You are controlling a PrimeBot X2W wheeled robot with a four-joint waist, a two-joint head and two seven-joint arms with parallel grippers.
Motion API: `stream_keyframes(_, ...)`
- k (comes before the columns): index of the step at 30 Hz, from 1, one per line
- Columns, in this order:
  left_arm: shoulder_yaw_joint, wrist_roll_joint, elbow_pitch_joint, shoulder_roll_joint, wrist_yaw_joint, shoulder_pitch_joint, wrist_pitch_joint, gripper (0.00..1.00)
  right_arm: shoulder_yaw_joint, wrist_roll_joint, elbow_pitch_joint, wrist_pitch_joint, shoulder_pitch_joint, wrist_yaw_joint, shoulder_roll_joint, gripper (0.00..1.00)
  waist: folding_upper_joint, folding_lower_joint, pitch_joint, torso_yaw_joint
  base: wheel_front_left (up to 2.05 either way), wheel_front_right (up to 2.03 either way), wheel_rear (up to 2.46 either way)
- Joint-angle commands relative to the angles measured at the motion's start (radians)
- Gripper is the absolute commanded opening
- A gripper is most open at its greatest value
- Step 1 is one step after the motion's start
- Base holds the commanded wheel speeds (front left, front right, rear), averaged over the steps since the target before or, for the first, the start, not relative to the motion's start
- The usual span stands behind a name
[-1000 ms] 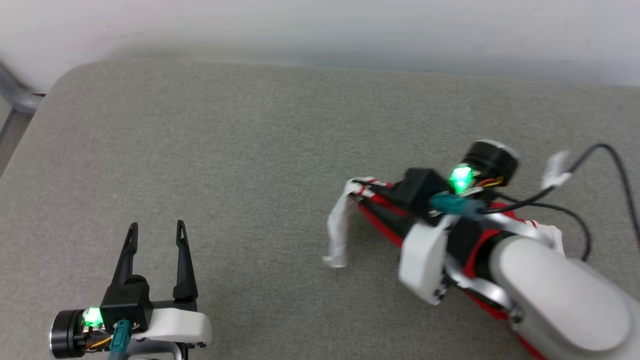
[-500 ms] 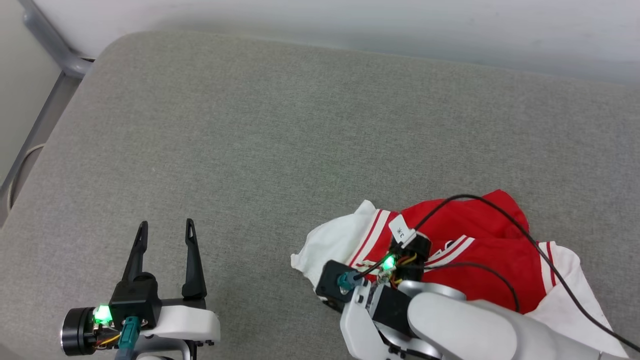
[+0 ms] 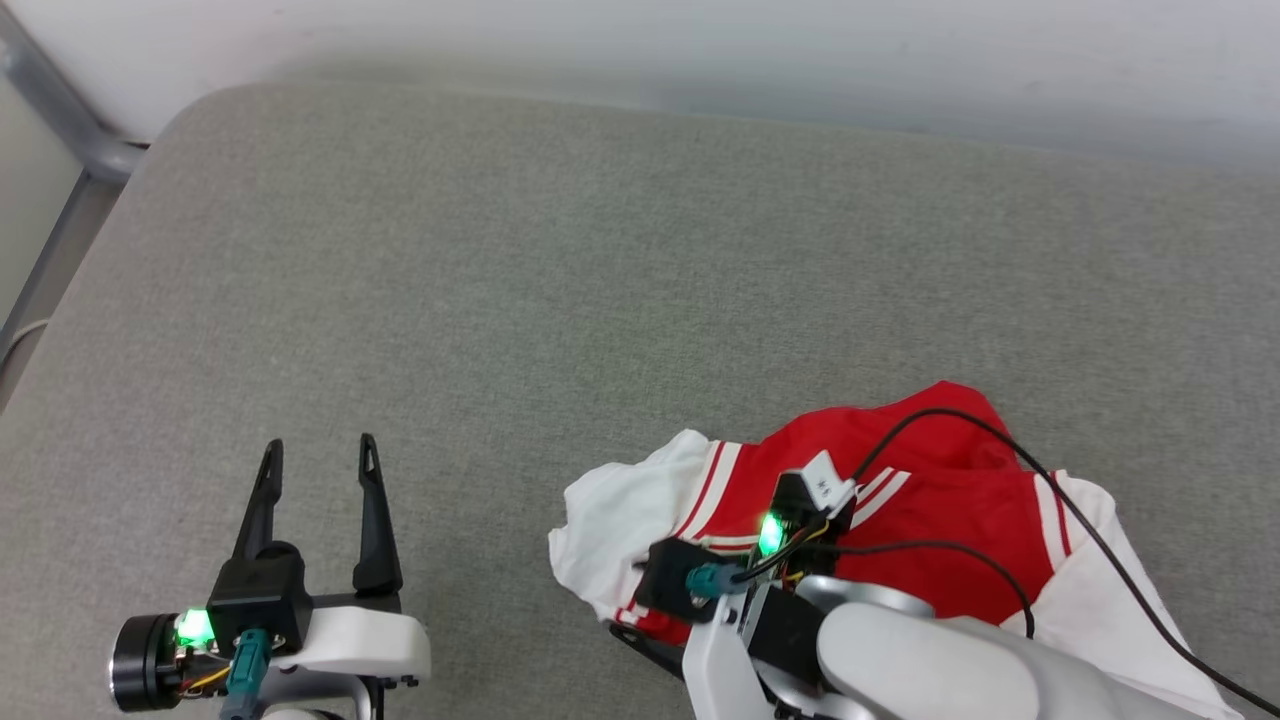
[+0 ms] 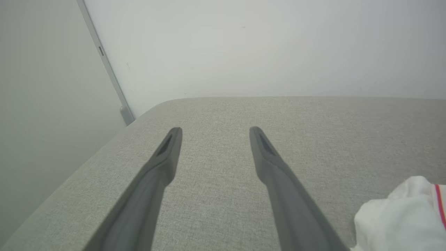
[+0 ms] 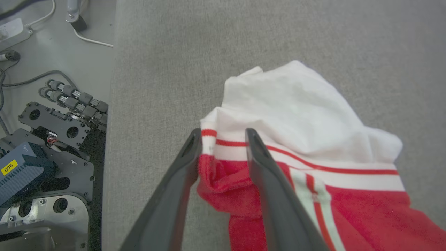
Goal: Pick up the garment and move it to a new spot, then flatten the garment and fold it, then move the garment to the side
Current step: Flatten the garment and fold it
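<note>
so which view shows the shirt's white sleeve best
Right wrist view: the white sleeve is large and clear. The head view shows it smaller, beside the right arm; the left wrist view catches one corner.

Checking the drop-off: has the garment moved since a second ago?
Yes. The garment has come down: it hung bunched under the right gripper above the grey pad; now it lies spread on it.

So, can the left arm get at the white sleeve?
Probably yes: the left gripper is open, and only bare grey cushion lies between it and the white sleeve of the garment.
</note>
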Motion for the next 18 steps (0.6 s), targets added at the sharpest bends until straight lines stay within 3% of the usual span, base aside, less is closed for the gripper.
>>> stream_keyframes(1, 0.006, 0.004, -0.002, 0.004, 0.004, 0.018, -0.003, 1.0, -0.018, 0.006, -0.001, -0.064, -0.011, -0.001, -0.009, 1.0, 0.0, 0.0, -0.023, -0.022, 0.0, 0.0, 0.0)
stream_keyframes(5, 0.015, 0.005, -0.011, 0.011, 0.007, 0.036, -0.003, 1.0, -0.114, -0.006, -0.034, -0.182, 0.021, -0.001, -0.038, 1.0, 0.0, 0.0, -0.053, -0.052, 0.0, 0.0, 0.0)
stream_keyframes(10, 0.024, 0.008, -0.021, 0.018, 0.009, 0.061, -0.003, 1.0, -0.301, -0.045, -0.111, -0.25, 0.106, -0.001, -0.092, 1.0, 0.0, 0.0, -0.085, -0.087, 0.0, 0.0, 0.0)
stream_keyframes(15, 0.025, 0.009, -0.033, 0.025, 0.007, 0.082, -0.003, 1.0, -0.539, -0.092, -0.224, -0.238, 0.244, -0.001, -0.148, 1.0, 0.0, 0.0, -0.108, -0.116, 0.0, 0.0, 0.0)
stream_keyframes(16, 0.027, 0.012, -0.044, 0.029, 0.009, 0.098, -0.003, 1.0, -0.714, -0.141, -0.345, -0.175, 0.359, -0.001, -0.195, 1.0, 0.0, 0.0, -0.118, -0.135, 0.0, 0.0, 0.0)
stream_keyframes(18, 0.025, 0.013, -0.048, 0.03, 0.01, 0.104, -0.003, 1.0, -0.787, -0.157, -0.409, -0.13, 0.407, -0.001, -0.216, 1.0, 0.0, 0.0, -0.121, -0.145, 0.0, 0.0, 0.0)
